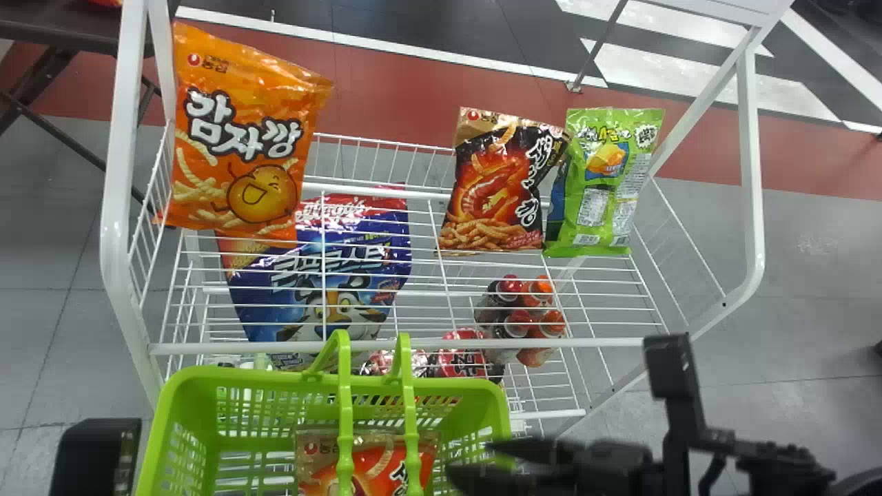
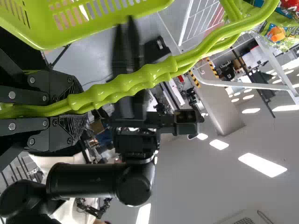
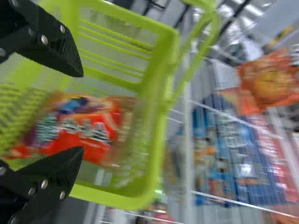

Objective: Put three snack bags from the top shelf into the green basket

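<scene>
Gripping the green basket's [image 1: 200, 375] handles [image 1: 344, 413], left gripper [image 2: 70, 111] closed on them. Right gripper [image 1: 472, 461] wide open, empty, at the basket's right side. Red snack bag [image 1: 375, 472] inside basket, plump; right wrist view adds its purple end. Head view has orange bag [image 1: 241, 138], black bag [image 1: 496, 186], green bag [image 1: 606, 186] on top shelf [image 1: 386, 186].

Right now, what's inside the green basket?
The green basket holds a mostly red snack bag. Whatever may lie under the bag is covered by it, so I cannot tell.
</scene>
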Robot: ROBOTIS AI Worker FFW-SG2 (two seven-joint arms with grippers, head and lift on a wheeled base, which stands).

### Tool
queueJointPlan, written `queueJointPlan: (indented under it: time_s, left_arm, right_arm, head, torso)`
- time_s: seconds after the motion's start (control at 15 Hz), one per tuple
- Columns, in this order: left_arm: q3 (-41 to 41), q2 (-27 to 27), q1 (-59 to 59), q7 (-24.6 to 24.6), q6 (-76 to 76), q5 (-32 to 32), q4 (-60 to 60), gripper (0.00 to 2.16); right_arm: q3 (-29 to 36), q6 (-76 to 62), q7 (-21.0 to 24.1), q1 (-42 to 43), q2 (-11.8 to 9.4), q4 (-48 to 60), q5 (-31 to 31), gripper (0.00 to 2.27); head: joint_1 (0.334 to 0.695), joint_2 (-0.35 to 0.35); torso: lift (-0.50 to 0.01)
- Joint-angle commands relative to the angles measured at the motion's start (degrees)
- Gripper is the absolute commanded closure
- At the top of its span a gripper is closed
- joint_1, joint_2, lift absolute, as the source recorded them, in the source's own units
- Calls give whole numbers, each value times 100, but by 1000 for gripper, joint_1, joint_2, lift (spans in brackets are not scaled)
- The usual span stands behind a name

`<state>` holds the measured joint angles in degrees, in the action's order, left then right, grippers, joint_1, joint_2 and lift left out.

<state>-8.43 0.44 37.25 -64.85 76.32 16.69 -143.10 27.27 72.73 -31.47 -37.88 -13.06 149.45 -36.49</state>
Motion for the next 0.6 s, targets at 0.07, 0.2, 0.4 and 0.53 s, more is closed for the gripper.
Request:
queueJointPlan:
  time_s: [0.07, 0.2, 0.4, 0.53]
  left_arm:
    - [-80, -9, 54, 7, -7, -34, 10, 1507]
    - [-142, -17, 54, 16, -7, -87, 10, 1507]
    - [-221, -17, 63, 34, -7, -166, 37, 1507]
    - [-265, -9, 54, 51, 11, -210, 37, 1507]
  right_arm:
    - [-328, -3954, -8, 246, 172, -733, 696, 87]
    - [-671, -4833, 467, 598, 190, -1137, 1347, 87]
    - [-1057, -5132, 1056, 1371, 137, -2069, 1900, 87]
    - [-1286, -5167, 1319, 1855, 111, -2675, 2076, 87]
  head:
    - [695, -350]
    - [695, -350]
    - [695, -350]
    - [695, -350]
  torso:
    - [-45]
    - [-45]
    - [-45]
    - [-45]
